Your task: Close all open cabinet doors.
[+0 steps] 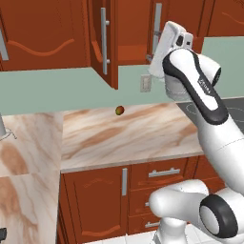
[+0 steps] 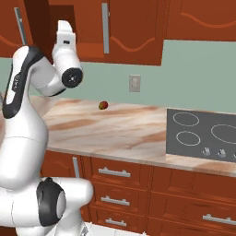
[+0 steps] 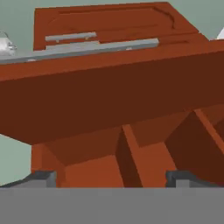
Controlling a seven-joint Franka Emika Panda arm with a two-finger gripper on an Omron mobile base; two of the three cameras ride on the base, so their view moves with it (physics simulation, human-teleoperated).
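Tool (image 3: 112,177) up high by the wall cabinets, jaws spread wide, nothing held between them. Two small dark finger tips (image 3: 43,178) low in the hand view, far apart.

Right in front of the tool: open cabinet door (image 1: 106,40), swung out from the wall so its thin edge faces the room. Reddish-brown wood, long silver bar handle (image 1: 103,40) running up and down it. In the hand view, same open door (image 3: 109,100) lying across the picture as a wide dark-brown slab, silver handle (image 3: 83,49) along its upper side, close to the tool but not touching that can be told. Beyond the slab, the open cabinet inside (image 3: 131,153) with a wooden divider.

Just past the tool on the far side: a shut cabinet door (image 1: 167,28) with its own silver handle (image 1: 157,28). In the right base view, shut door (image 2: 133,30) beside the tool, handle (image 2: 105,27) upright.

Well below the tool: marble table (image 1: 124,133) with a small round red-and-green fruit (image 1: 119,110) near the wall. Same fruit (image 2: 103,105) in the right base view. White wall socket (image 2: 134,83) on the green wall above the table. Black stove top (image 2: 203,136) with ring marks off to one side of the table. Low drawer fronts (image 2: 120,173) with short silver handles under the table.
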